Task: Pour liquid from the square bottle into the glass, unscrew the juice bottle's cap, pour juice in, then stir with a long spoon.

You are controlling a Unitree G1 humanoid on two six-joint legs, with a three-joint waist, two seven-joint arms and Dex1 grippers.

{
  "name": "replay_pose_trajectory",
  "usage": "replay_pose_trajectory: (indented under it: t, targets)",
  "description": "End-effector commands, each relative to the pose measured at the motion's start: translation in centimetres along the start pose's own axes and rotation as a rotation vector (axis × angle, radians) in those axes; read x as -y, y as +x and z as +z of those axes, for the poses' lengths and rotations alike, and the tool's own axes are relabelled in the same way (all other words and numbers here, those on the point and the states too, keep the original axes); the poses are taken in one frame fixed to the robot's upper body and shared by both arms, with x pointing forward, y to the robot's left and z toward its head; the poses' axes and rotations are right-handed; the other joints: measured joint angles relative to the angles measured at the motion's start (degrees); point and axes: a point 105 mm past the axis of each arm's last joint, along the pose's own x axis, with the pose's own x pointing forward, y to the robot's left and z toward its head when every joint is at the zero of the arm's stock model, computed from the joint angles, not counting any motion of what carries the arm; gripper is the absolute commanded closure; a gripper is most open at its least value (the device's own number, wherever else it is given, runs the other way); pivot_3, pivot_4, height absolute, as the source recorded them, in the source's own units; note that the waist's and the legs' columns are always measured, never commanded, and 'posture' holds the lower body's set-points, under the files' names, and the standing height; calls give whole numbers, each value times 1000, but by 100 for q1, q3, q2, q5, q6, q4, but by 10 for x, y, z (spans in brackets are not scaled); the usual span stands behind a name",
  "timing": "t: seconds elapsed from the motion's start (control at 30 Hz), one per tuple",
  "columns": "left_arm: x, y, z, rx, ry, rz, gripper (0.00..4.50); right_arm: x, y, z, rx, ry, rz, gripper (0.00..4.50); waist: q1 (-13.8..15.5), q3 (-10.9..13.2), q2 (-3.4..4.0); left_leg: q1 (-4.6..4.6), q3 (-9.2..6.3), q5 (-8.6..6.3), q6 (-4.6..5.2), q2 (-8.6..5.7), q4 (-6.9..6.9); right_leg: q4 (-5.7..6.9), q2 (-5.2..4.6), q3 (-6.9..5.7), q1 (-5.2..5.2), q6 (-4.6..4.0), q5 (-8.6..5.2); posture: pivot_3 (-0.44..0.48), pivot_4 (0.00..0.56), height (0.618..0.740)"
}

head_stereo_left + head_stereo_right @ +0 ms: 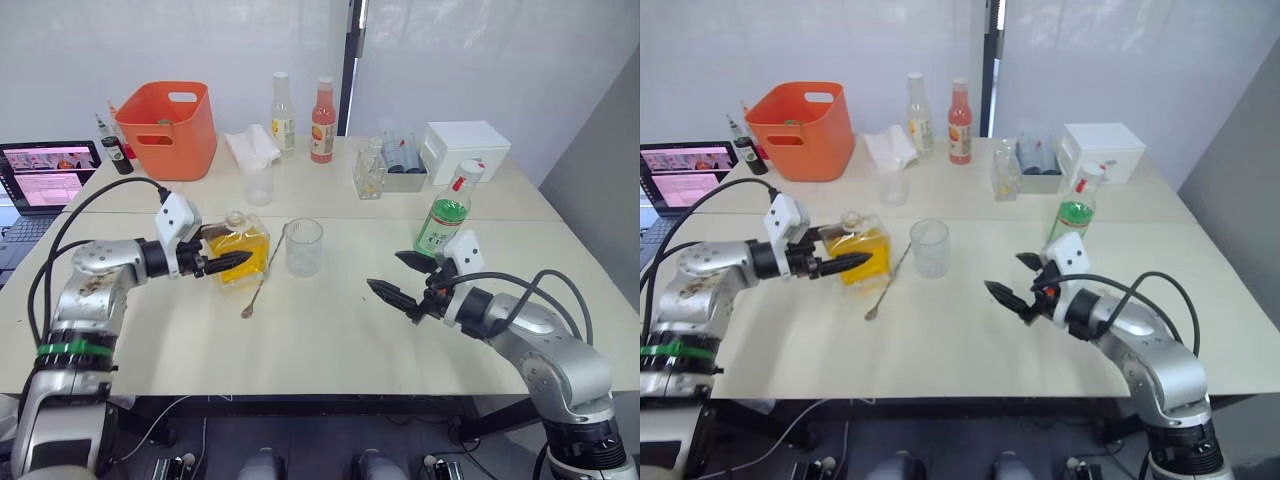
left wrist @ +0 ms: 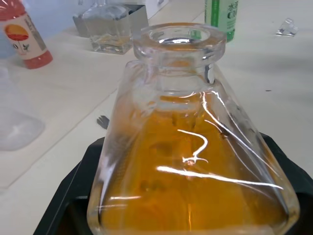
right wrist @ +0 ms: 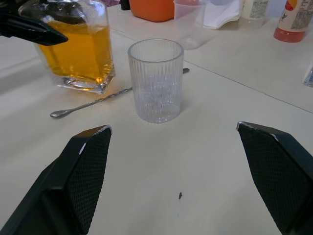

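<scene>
While the left gripper is clamping its jaws around the square bottle beside the glass, the right gripper is hanging open; hasty tilting could spill liquid onto the table.

Pale beige table before white curtained walls, dark vertical post between them.

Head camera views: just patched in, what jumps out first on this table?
The square bottle of orange-yellow liquid stands out, its stopper off, with the left gripper closed around it near the table's left side. Beside it stands the empty glass, the long spoon lying between them. The right gripper hovers open, just in front of the green juice bottle.
</scene>
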Motion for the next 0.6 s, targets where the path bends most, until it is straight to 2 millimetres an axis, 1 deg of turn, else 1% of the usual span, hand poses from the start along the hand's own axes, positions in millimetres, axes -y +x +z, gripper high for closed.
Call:
replay_pose_trajectory:
  t: [0.03, 0.1, 0.17, 0.27, 0.33, 0.47, 0.6]
  targets:
    - [-22, 5, 42, 119, 144, 71, 1678, -6, 2, 18, 62, -45, 12, 151, 3, 3, -5, -3, -1, 0, 0, 0, 2, 0, 0, -2, 0, 0, 0, 0, 150, 715]
    - [-31, 15, 43, 115, 186, 115, 1678, -9, 3, 20, 80, -55, 21, 151, 3, 3, -6, -5, -1, 0, 0, -1, 3, -3, -1, -2, 0, 1, 0, 0, 150, 715]
    - [-36, 25, 46, 121, 223, 138, 1678, -11, 4, 20, 88, -59, 24, 151, 0, 3, -6, -7, -3, 0, 0, -2, 2, -7, 0, -4, -1, 1, 1, 0, 150, 715]
    - [-40, 40, 49, 116, 291, 165, 1678, -12, 6, 20, 97, -59, 21, 151, -1, 4, -7, -12, -6, 0, 0, -2, 2, -4, -1, -5, -3, 1, 1, 0, 150, 715]
    - [-41, 47, 49, 101, 332, 179, 1678, -13, 7, 21, 106, -61, 20, 151, 0, 4, -8, -20, -7, 0, 0, -3, 3, -4, -1, -7, -8, 2, 1, 0, 150, 715]
    - [-43, 59, 56, 113, 386, 209, 1678, -16, 10, 25, 128, -62, 25, 151, -15, 5, -9, -38, -10, 0, 0, -3, 4, 13, -1, -10, -24, 3, 3, 0, 150, 715]
    - [-43, 70, 62, 97, 487, 253, 1678, -20, 12, 27, 139, -61, 25, 151, -14, 5, -9, -77, -13, 0, 1, -4, 9, 24, -2, -12, -65, 3, 5, 0, 150, 715]
